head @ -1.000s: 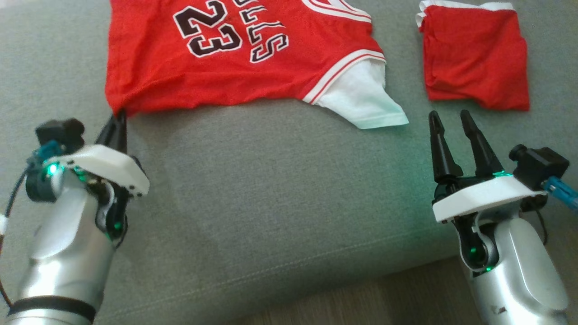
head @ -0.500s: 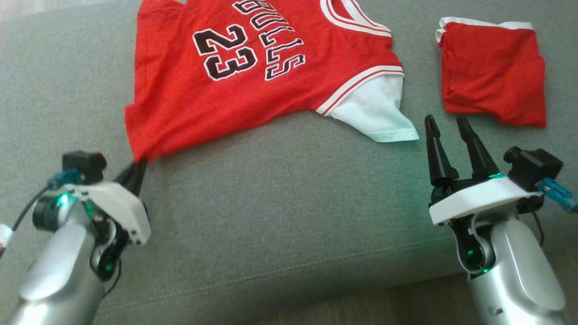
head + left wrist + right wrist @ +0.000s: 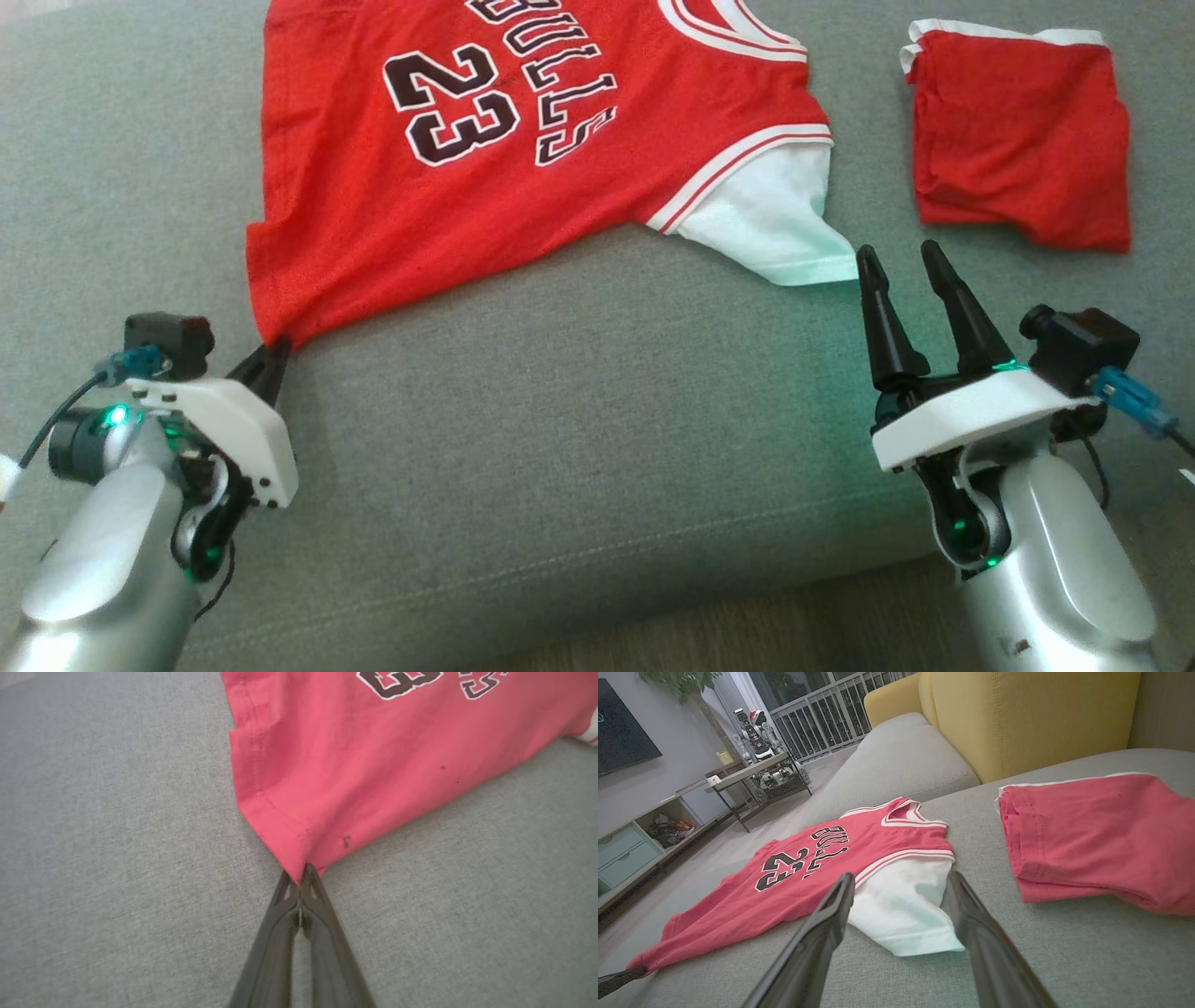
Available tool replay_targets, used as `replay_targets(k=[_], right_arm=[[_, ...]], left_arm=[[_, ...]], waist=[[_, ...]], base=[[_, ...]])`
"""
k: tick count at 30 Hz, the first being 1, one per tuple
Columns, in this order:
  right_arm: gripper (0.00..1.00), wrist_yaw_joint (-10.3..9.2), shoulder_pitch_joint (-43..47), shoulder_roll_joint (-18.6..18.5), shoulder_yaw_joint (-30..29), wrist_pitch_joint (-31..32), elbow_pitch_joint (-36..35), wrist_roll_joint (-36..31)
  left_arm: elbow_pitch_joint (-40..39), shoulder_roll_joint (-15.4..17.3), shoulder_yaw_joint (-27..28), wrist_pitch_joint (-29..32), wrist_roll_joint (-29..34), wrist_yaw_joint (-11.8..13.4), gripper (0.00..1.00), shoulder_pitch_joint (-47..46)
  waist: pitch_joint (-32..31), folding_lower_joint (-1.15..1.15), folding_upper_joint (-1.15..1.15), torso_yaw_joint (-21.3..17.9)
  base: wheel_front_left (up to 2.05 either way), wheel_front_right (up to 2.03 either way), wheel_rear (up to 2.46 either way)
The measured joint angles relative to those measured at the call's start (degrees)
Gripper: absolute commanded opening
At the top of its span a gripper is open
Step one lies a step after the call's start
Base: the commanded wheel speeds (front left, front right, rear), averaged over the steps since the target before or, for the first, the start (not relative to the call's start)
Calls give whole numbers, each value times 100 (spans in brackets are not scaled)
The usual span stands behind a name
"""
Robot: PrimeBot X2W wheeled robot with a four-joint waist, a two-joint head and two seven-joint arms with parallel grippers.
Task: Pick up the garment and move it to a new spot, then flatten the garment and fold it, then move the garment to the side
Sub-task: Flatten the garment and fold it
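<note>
We've got the left tool (image 3: 276,351) pinching a hem corner of the jersey (image 3: 560,177) — it stretches away rightward over the sofa (image 3: 579,420), white sleeve (image 3: 761,215) just ahead of our wide-apart right tool (image 3: 898,254).

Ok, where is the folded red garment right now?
In the head view the folded red garment lies upper right on the grey sofa cushion, just beyond the open right gripper and right of the Bulls jersey.

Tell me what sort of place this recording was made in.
Most likely a home living room: the jersey lies on a grey sofa seat with a yellow backrest, and beyond are a wall-mounted screen and a low cabinet with drawers.
</note>
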Motion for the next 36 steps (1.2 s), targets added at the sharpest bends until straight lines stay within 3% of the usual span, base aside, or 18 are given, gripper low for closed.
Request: replay_targets(k=[14, 26, 36], right_arm=[[100, 0, -10, 0, 75, -82, 37, 2], [100, 0, -170, 0, 131, -183, 275, 62], [100, 0, -931, -4, -318, -48, 1633, 554]], left_arm=[[338, -12, 274, -244, -119, 376, 0, -402], [625, -42, 182, -1, -260, 182, 0, -542], [630, -220, 96, -186, -300, 138, 0, -550]], waist=[[235, 0, 0, -115], [309, 0, 0, -131], [298, 0, 0, 38]], base=[[0, 0, 0], [0, 0, 0], [0, 0, 0]])
